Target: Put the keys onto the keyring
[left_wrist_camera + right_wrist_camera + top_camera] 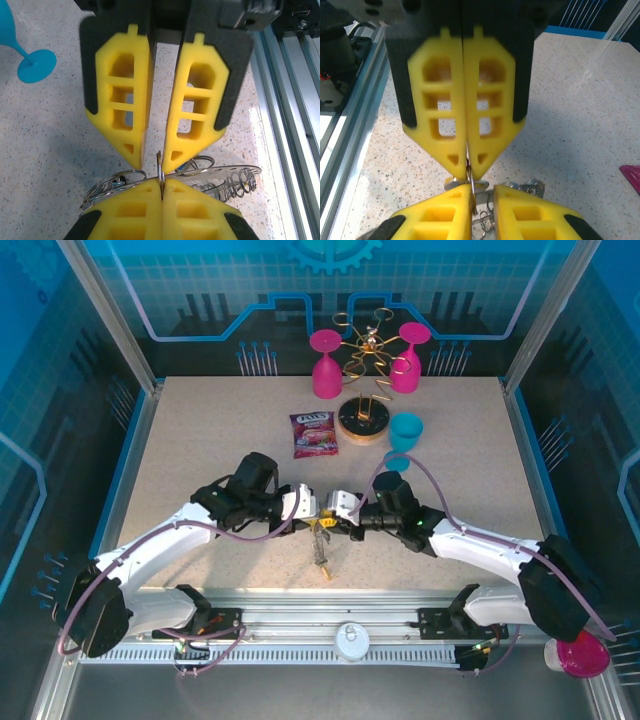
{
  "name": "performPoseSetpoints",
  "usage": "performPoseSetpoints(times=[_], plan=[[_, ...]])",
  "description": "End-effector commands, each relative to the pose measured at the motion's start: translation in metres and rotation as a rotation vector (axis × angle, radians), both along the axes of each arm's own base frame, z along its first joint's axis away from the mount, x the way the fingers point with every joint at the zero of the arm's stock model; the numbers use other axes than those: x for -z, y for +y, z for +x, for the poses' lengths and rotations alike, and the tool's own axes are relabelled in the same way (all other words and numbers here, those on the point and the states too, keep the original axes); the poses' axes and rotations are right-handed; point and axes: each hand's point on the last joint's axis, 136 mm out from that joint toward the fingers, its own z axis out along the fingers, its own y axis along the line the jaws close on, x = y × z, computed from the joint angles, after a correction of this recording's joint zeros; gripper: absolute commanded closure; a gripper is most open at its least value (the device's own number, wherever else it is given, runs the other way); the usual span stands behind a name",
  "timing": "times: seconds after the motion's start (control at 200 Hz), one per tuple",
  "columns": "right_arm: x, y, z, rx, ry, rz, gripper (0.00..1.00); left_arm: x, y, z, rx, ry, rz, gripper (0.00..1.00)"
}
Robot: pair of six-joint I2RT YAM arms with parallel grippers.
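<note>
The keyring [235,176] shows in the left wrist view as a flat grey band with small wire coils on its rim, lying low over the table [190,455] just right of the meeting fingertips. From above, the keys [321,552] trail from the grippers toward the near edge, a little right of the table's centre line. A yellow piece sits at the lower end of the bunch and the lower end touches the surface.

The left gripper has its yellow pads pressed together on a thin metal loop of the keyring, seen edge-on. The right gripper faces it tip to tip. Its fingers stand a narrow gap apart with that same loop between them, and I cannot tell whether either pad touches the loop. Small split rings [116,179] hang just left of the pinch.

In the top view the left gripper [314,512] and the right gripper [334,512] meet nose to nose over the near half of the table.

Farther back lies a snack packet [314,434]. Just right of it is a round wooden rack base [362,423] with a wire rack [366,345] rising from it. Two pink glasses [326,365] hang upside down on the rack, and a teal glass [405,430] lies tipped beside the base.
</note>
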Motion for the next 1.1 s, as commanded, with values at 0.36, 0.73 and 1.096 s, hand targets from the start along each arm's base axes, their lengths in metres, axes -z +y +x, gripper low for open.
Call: performPoseSetpoints(times=[0.36, 0.73, 1.096], plan=[[-0.016, 0.009, 0.005, -0.072, -0.079, 0.082, 0.91, -0.028, -0.011, -0.005, 0.051, -0.036, -0.083, 1.0], [-0.027, 0.005, 0.004, -0.087, -0.081, 0.164, 1.0, -0.027, 0.014, 0.005, -0.128, -0.016, -0.095, 0.59], [-0.033, 0.005, -0.009, -0.157, -0.082, 0.193, 1.0, -0.008, 0.027, -0.002, -0.195, 0.086, -0.1, 0.53]])
